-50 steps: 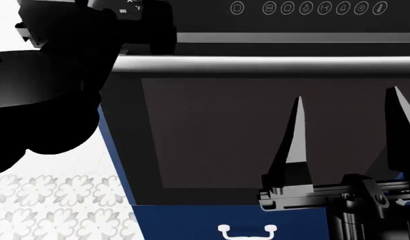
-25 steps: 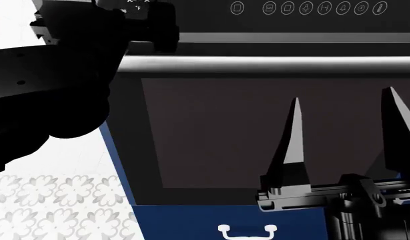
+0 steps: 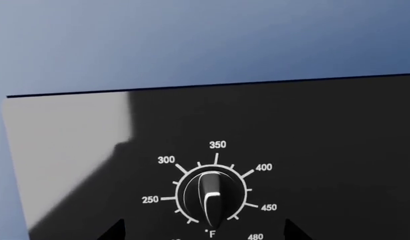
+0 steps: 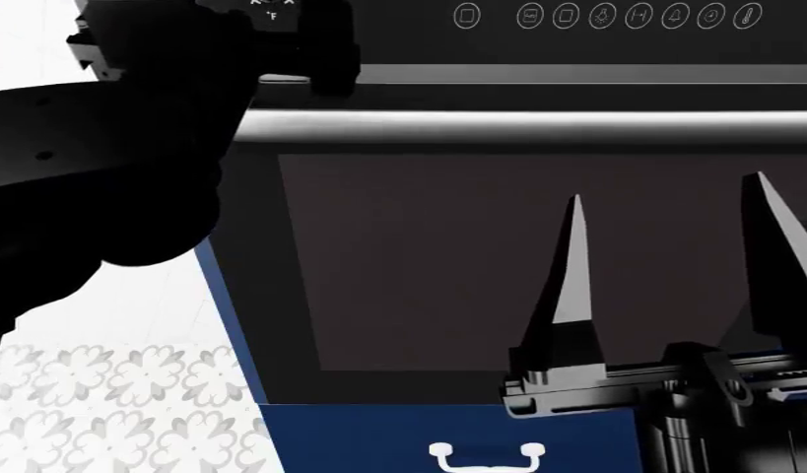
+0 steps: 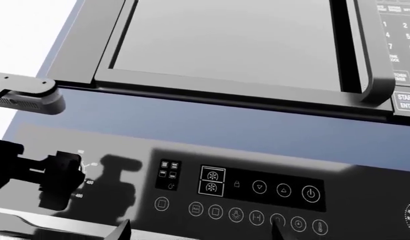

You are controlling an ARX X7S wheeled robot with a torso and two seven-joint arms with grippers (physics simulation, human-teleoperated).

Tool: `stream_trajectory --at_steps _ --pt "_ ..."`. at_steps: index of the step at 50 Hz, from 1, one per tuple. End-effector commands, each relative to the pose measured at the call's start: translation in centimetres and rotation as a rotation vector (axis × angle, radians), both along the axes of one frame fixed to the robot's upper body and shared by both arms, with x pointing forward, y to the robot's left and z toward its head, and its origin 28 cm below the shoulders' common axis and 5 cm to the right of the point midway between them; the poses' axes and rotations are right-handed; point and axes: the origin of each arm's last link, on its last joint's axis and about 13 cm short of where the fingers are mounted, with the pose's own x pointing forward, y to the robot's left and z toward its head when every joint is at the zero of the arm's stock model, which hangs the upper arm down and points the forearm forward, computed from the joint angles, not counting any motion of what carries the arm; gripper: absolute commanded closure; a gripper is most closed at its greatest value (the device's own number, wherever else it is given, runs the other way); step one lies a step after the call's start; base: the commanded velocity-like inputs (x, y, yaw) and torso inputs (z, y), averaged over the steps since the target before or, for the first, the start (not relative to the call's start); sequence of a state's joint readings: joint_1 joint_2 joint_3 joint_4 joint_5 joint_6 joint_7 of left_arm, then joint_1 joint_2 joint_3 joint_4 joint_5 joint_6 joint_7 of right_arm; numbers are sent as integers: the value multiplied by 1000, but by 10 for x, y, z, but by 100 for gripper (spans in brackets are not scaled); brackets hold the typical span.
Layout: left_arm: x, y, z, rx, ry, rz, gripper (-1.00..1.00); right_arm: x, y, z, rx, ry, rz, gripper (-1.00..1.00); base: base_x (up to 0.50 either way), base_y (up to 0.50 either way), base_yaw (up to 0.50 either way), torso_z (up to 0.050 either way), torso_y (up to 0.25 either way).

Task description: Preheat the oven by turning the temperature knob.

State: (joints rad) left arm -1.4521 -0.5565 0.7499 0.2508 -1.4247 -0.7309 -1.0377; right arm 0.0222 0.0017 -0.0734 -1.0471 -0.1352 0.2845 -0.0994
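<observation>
I am lining the left tool (image 5: 58,181) up on the temperature knob (image 3: 211,196), which sits at the left end of the oven (image 4: 508,256) control panel (image 5: 238,192), its pointer aiming toward six o'clock, below the 250 mark. Only two dark tips are showing beside the dial, so I cannot tell whether it is gripping. The right tool (image 4: 666,256) is idling wide open and empty before the door glass. Next I judge: close on the knob, then twist clockwise.

The floor (image 4: 114,394) lay at the lower left of the head view, white with a grey floral pattern. A blue cabinet (image 4: 376,439) stood beside it; where the two met was visible.
</observation>
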Motion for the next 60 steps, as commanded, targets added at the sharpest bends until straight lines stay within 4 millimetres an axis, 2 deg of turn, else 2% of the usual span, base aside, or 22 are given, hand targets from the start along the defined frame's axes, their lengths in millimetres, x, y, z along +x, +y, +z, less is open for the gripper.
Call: stream_trajectory --at_steps 1,60 --pt "4 -1 -1 -3 3 0 -100 0 0 0 -1 2 3 -100 0 0 0 0 0" --pt "23 -6 -8 -17 23 7 -100 1 0 -1 -12 15 26 -100 1 0 -1 0 0"
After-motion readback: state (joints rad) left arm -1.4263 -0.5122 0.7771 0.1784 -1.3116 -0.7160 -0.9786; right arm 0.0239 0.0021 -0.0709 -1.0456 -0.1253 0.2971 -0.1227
